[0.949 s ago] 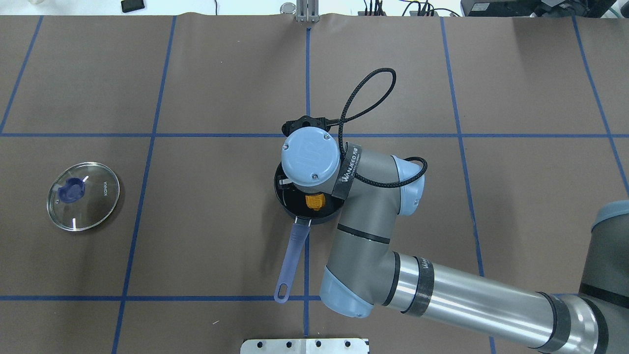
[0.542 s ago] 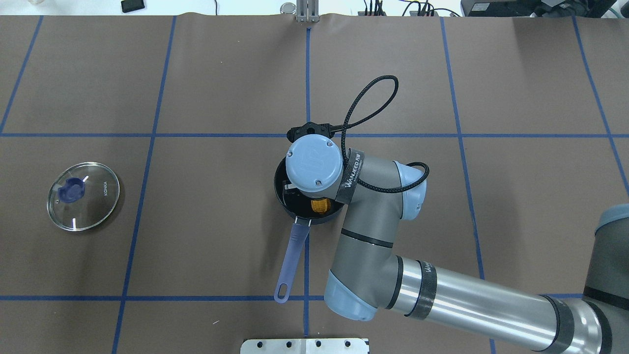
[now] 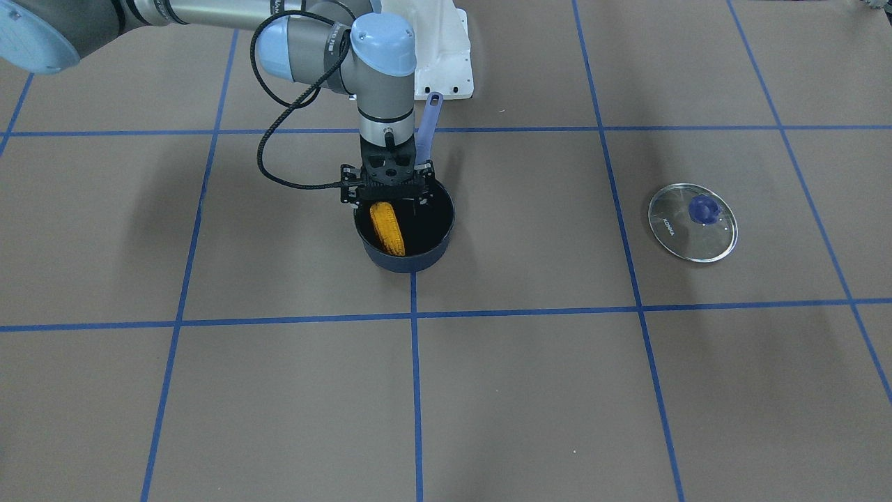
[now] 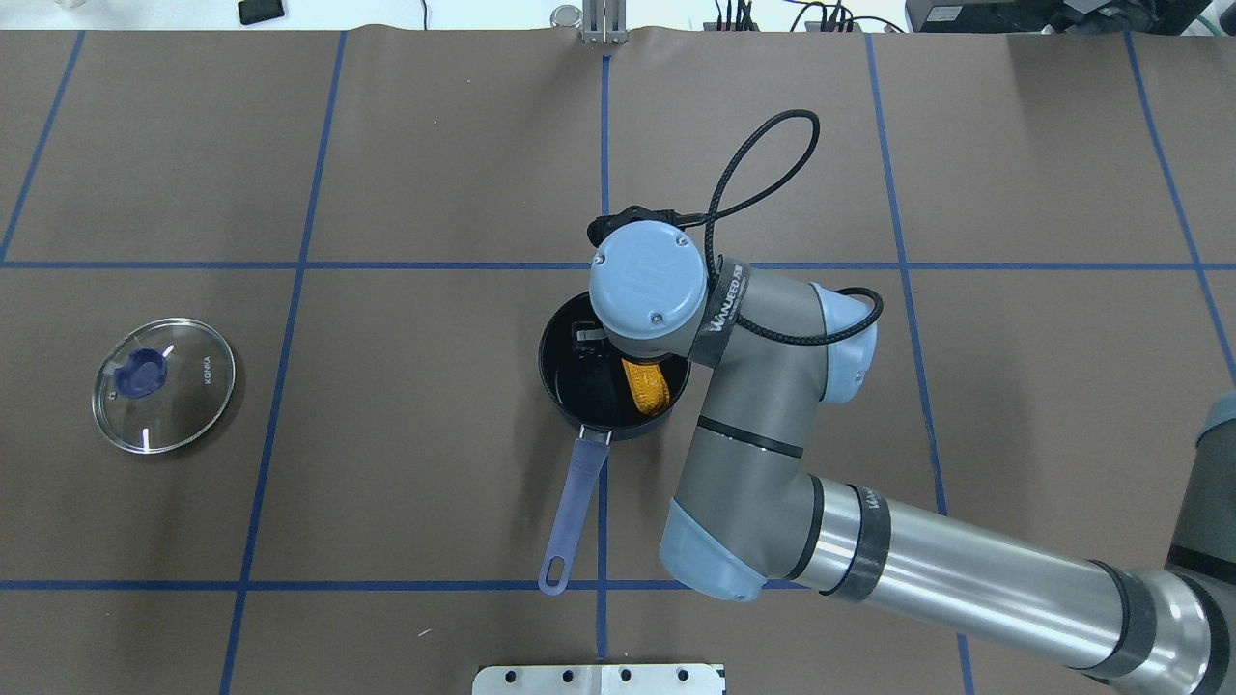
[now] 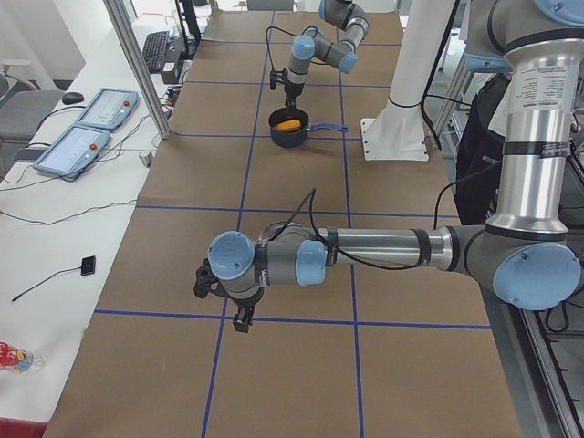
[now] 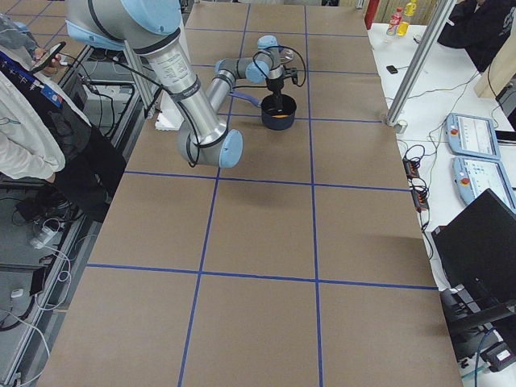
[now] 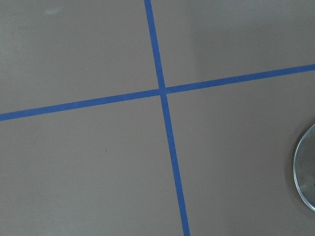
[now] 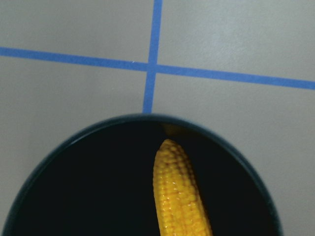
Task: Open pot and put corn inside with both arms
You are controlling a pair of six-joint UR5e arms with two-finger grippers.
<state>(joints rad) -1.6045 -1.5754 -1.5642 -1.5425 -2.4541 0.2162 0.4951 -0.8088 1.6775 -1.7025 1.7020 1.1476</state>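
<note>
Because the corn (image 3: 387,229) lies slanted in the pot (image 3: 411,263) with its upper end just under the right hand (image 3: 387,189), whose jaws stand spread and free of it, the front view suggests one risk: a crooked lift could snag the corn and tip it out. From overhead, the wrist hides the other end. The handle (image 4: 574,502) points toward the robot, near the elbow, so a low sweep back might knock the pot askew. The left-side view shows the left hand (image 5: 239,319) high over the desk (image 5: 301,365), well apart from the pot; whether it is clenched I cannot tell. The right-side view adds little. The left wrist view catches only the edge of the lid (image 7: 307,169). The right wrist view shows the corn's tip close to the rim, so a jolt might roll it.
</note>
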